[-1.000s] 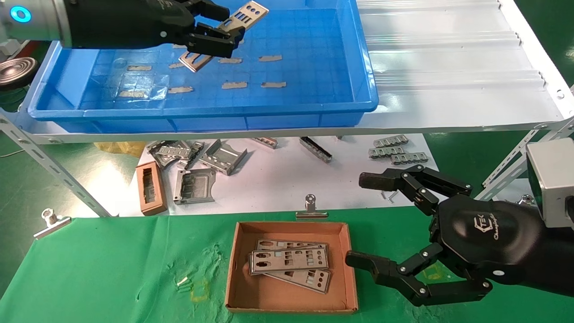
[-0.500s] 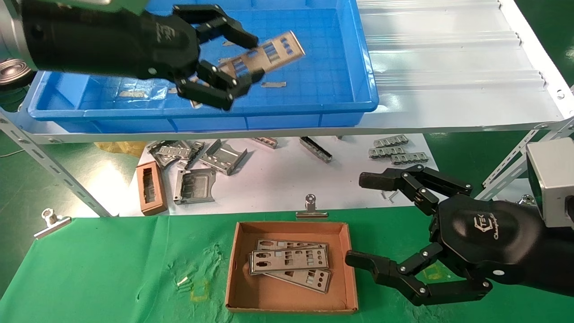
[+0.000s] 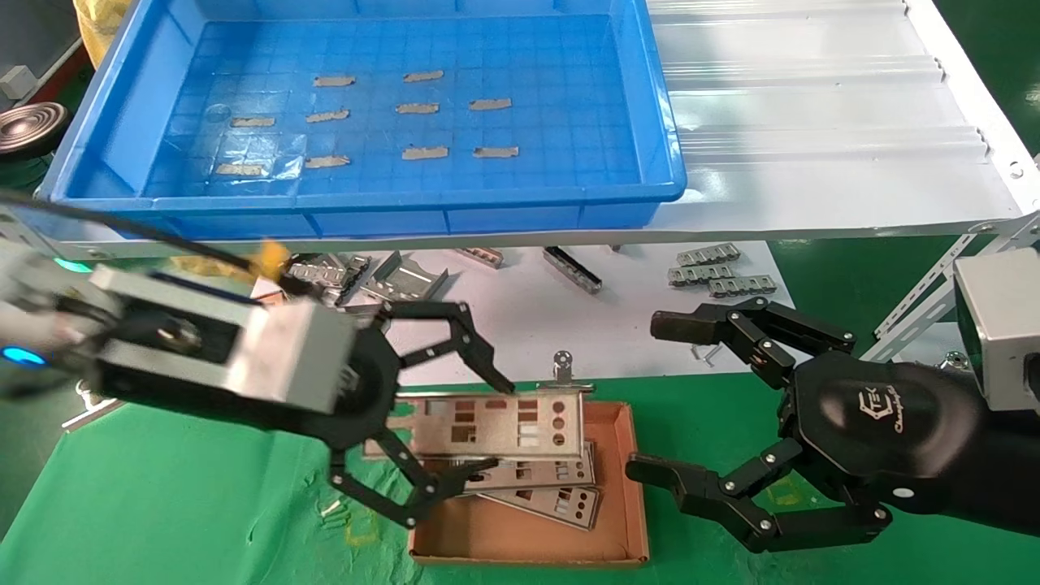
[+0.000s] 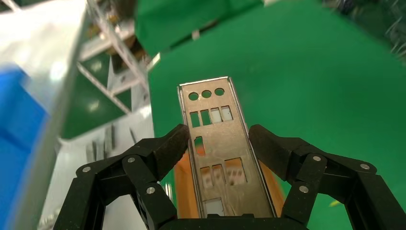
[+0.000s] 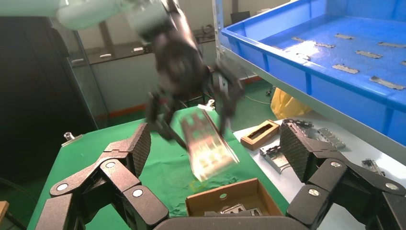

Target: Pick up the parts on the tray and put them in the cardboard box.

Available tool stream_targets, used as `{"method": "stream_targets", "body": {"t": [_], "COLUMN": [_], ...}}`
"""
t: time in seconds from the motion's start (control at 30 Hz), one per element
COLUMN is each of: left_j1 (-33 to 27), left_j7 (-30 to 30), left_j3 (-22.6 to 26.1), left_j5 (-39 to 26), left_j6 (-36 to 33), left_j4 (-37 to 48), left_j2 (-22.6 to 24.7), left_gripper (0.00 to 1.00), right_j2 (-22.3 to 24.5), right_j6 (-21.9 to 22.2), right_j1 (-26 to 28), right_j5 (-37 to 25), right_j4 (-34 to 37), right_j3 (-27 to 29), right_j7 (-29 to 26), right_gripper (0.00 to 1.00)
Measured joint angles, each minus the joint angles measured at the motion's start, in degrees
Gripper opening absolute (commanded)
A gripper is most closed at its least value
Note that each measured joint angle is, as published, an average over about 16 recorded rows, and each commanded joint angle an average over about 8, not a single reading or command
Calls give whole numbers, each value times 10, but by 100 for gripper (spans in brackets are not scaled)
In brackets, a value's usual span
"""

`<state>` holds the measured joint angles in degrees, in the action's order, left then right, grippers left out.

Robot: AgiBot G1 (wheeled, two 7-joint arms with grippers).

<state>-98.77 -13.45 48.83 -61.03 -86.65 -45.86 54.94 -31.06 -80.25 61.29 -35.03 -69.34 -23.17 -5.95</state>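
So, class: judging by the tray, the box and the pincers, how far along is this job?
Done: plates already lie in the cardboard box, and the tray holds only tape strips. In hand: the left pincer grips the last plate above the box. Left: releasing it. The right pincer waits open.

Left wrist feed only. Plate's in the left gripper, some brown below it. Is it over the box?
Observer: Yes. In the head view the plate in the left gripper hangs over the back part of the box, with its gripped end sticking out past the left wall.
Operator: Anything in the box?
Observer: At least two plates lie stacked askew on its floor, under the held one.
Operator: Tray?
Observer: The tray shows no plates, only tape strips.
Operator: Right arm in the way?
Observer: The right gripper is open just right of the box, one finger close to the right wall, clear of the plate.
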Motion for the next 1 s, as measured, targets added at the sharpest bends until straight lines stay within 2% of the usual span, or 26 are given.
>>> {"method": "stream_targets", "body": {"t": [0.3, 0.33, 0.37, 0.57, 0.6, 0.63, 1.0], "left_j1": [76, 82, 87, 104, 106, 108, 110], "left_j7": [-62, -66, -70, -89, -91, -94, -109], "left_j3": [44, 47, 50, 63, 65, 67, 71], "left_j5": [-58, -64, -70, -98, -102, -105, -115], "left_j6": [93, 103, 112, 154, 159, 163, 178], "left_j4": [25, 29, 34, 59, 62, 66, 107], "left_j2": [61, 68, 75, 107, 111, 114, 136], "left_gripper": [0, 4, 12, 87, 96, 100, 100], "right_j2": [0, 0, 0, 0, 0, 0, 0], "right_j6": [0, 0, 0, 0, 0, 0, 0], "right_j1": [0, 0, 0, 0, 0, 0, 0], "right_j5": [0, 0, 0, 0, 0, 0, 0], "right_j4": [0, 0, 0, 0, 0, 0, 0], "right_j3": [0, 0, 0, 0, 0, 0, 0], "right_j7": [0, 0, 0, 0, 0, 0, 0], "right_gripper": [100, 100, 100, 100, 100, 100, 100]}}
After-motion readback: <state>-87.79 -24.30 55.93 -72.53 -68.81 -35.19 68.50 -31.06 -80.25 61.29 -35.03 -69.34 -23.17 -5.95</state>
